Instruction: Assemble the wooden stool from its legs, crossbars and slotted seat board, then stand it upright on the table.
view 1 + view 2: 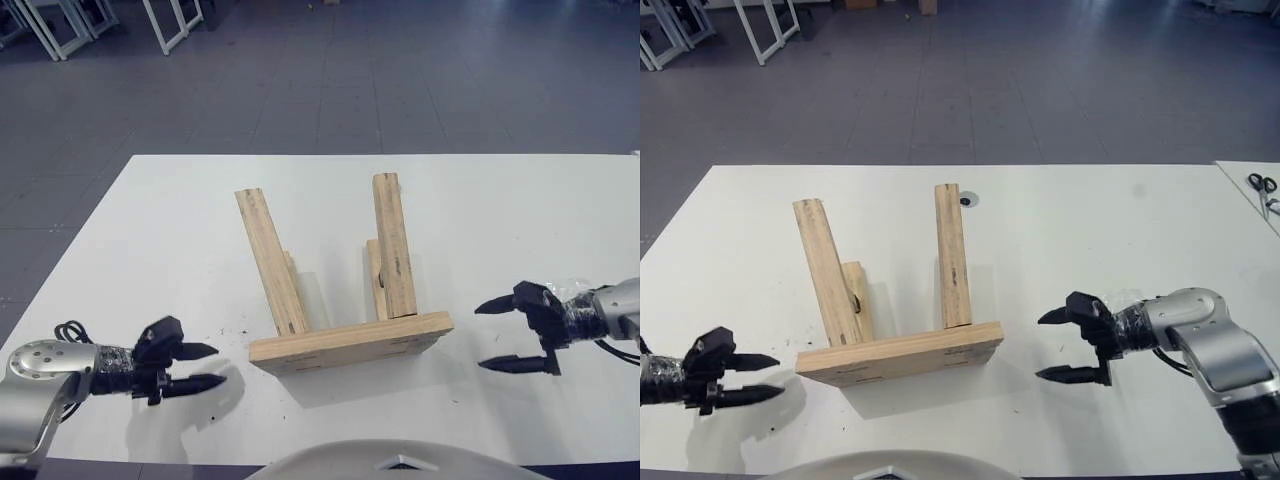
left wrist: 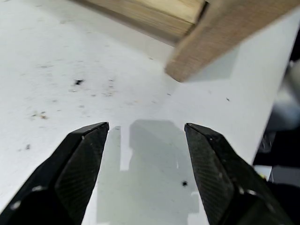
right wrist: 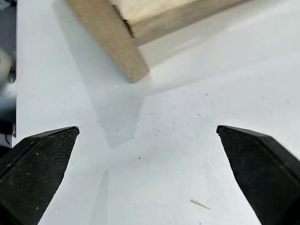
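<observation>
Pale wooden stool (image 1: 340,335) lies on its side mid white tabletop (image 1: 520,220), seat board (image 1: 350,342) on edge at the near side, legs (image 1: 394,245) pointing away. Left gripper (image 1: 218,364) is near the board's left end, fingers part open, empty. Right gripper (image 1: 480,337) is off its right end, fingers spread wide, empty.

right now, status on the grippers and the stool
Left gripper open, empty, left of stool. Right gripper open, empty, on its right. Stool looks assembled, not upright, legs pointing away. Only bare table between.
</observation>
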